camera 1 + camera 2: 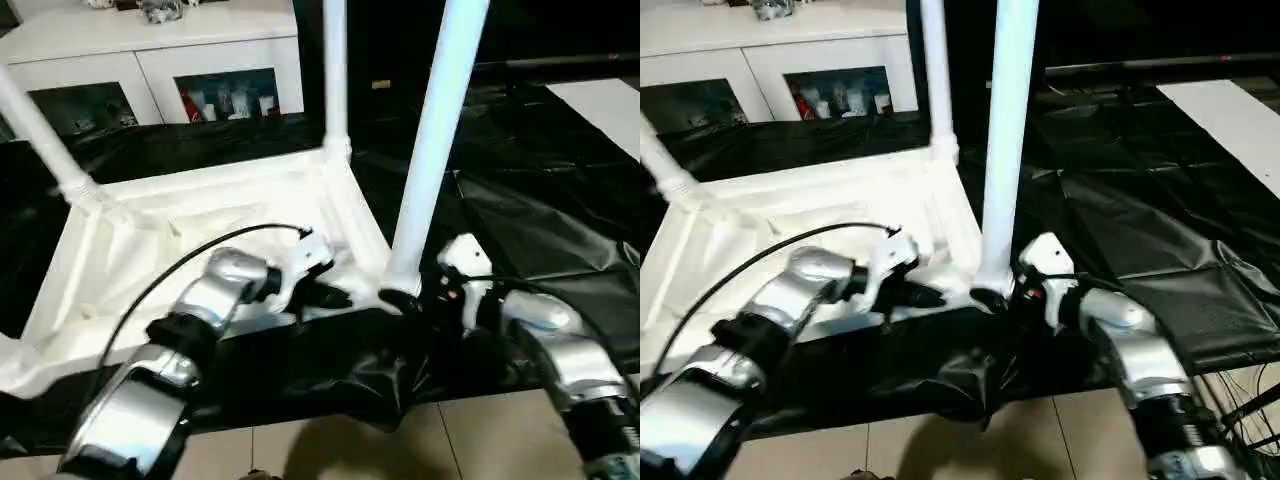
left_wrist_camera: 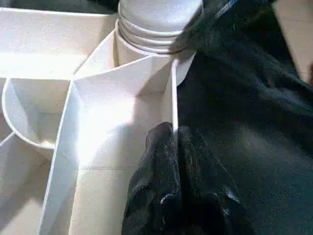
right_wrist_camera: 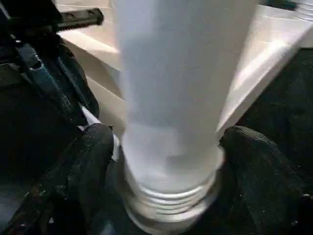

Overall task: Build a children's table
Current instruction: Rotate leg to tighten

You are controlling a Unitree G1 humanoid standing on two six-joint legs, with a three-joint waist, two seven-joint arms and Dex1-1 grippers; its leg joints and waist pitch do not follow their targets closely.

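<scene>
The children's table lies upside down on a black sheet, its white ribbed tabletop (image 1: 180, 230) facing up. White legs stand in three corner sockets: the near right leg (image 1: 435, 130), the far right leg (image 1: 335, 70) and the far left leg (image 1: 40, 135). My left gripper (image 1: 335, 295) is shut, pinching the thin rim wall (image 2: 173, 98) beside the near right socket. My right gripper (image 1: 990, 298) is at the base of the near right leg (image 3: 171, 73), open, with one black finger (image 3: 88, 161) on each side of the threaded end.
A white cabinet (image 1: 150, 60) with glass doors stands behind the tabletop. The crumpled black sheet (image 1: 540, 230) spreads to the right, with a white board (image 1: 610, 105) at its far edge. Tiled floor (image 1: 400, 440) runs along the front.
</scene>
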